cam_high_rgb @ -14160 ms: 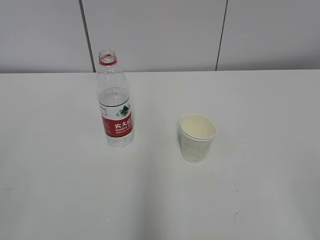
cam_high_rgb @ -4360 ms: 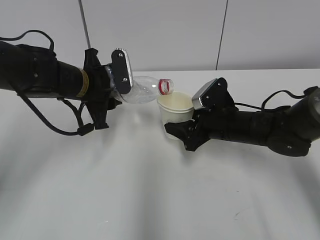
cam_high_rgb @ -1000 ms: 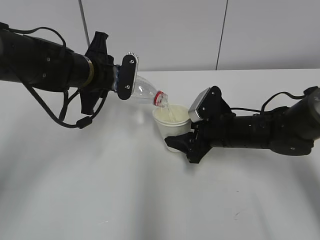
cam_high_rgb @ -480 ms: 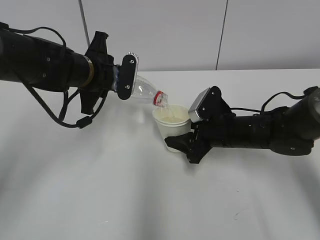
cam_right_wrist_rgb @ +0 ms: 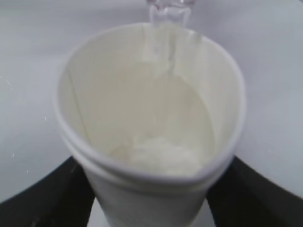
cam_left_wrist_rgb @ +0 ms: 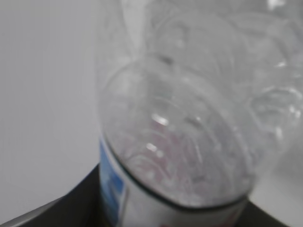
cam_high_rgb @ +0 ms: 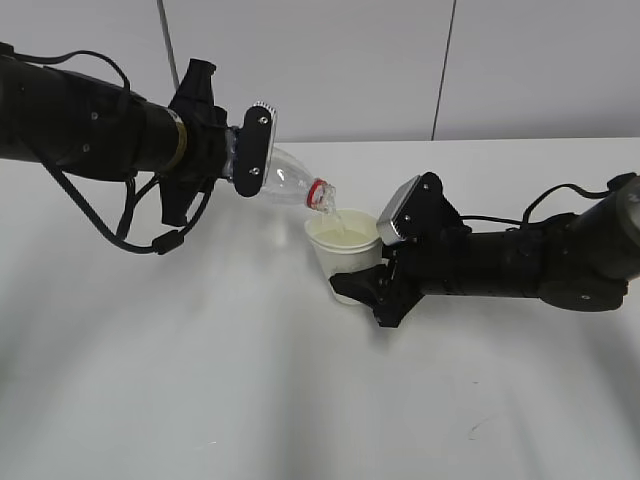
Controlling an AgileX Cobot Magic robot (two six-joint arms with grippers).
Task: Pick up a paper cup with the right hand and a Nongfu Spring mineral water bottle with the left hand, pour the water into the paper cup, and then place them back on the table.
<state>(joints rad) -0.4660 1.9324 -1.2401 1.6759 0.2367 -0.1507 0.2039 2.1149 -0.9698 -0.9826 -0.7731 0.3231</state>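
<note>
My left gripper [cam_high_rgb: 228, 160] is shut on the Nongfu Spring mineral water bottle [cam_high_rgb: 290, 182], tipped mouth-down to the right, its red neck ring just above the cup's rim. Clear water [cam_high_rgb: 334, 216] streams from the mouth into the paper cup [cam_high_rgb: 343, 258]. My right gripper [cam_high_rgb: 368, 285] is shut on the cup and holds it upright, slightly above the white table [cam_high_rgb: 250, 380]. In the left wrist view the clear bottle [cam_left_wrist_rgb: 189, 118] fills the frame between the black fingers. In the right wrist view the cup [cam_right_wrist_rgb: 151, 127] holds water [cam_right_wrist_rgb: 163, 153] with the stream entering at the far rim; black fingers [cam_right_wrist_rgb: 52, 198] flank it.
A grey panelled wall [cam_high_rgb: 400, 60] runs behind the table's far edge. A small dark scuff [cam_high_rgb: 478, 428] marks the tabletop at the front right. Both black arms stretch inward from the left and right sides.
Nothing much has moved in the last second: bottle and cup hold their poses while water keeps flowing into the cup. Since 4.4 s ago the bottle has been tipped steeper.
</note>
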